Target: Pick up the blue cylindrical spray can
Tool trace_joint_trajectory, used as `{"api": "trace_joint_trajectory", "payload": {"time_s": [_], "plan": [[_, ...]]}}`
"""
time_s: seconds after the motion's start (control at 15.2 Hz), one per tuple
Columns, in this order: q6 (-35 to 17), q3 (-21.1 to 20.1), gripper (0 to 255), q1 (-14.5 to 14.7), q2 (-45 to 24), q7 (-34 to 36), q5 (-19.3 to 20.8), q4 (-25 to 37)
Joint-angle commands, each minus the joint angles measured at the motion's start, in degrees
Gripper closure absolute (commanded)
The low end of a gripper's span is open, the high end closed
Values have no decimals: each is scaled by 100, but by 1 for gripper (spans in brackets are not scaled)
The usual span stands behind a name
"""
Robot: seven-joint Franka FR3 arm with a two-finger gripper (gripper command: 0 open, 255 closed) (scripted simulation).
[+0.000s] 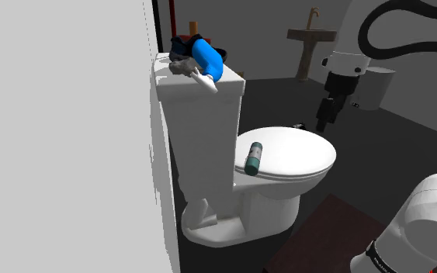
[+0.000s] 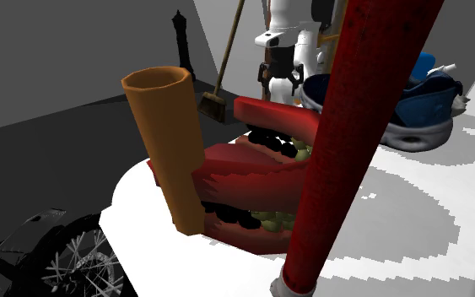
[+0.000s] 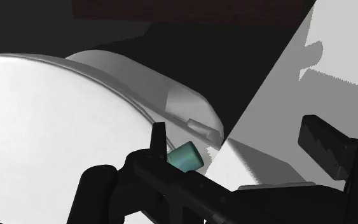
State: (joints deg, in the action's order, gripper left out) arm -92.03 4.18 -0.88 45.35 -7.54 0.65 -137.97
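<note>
A teal-blue spray can (image 1: 253, 157) with a dark cap lies on its side on the closed white toilet lid (image 1: 294, 151), near the hinge end by the tank. In the wrist view its teal end (image 3: 185, 156) shows just beyond the fingers, close to one fingertip and not between them. My black gripper (image 1: 324, 116) hangs above the lid's far side, on the shoulder view's right, apart from the can. It is open (image 3: 234, 130) with nothing in it. In the second exterior view the gripper (image 2: 280, 80) shows far behind the clutter.
On the toilet tank (image 1: 201, 101) lie a blue object with a white tip (image 1: 206, 59) and dark clutter. Up close are an orange cup (image 2: 172, 143), a red post (image 2: 353, 126) and red bowls (image 2: 252, 177). A grey wall (image 1: 61, 132) stands beside the toilet.
</note>
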Motion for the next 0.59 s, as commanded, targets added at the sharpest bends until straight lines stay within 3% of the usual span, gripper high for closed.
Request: {"api": "trace_joint_trajectory", "payload": {"time_s": [0.0,0.53], "plan": [[0,0,0,0,0,0,0,0],[-1411,-711,0,-296,-1402,1823,-224,-84]]}}
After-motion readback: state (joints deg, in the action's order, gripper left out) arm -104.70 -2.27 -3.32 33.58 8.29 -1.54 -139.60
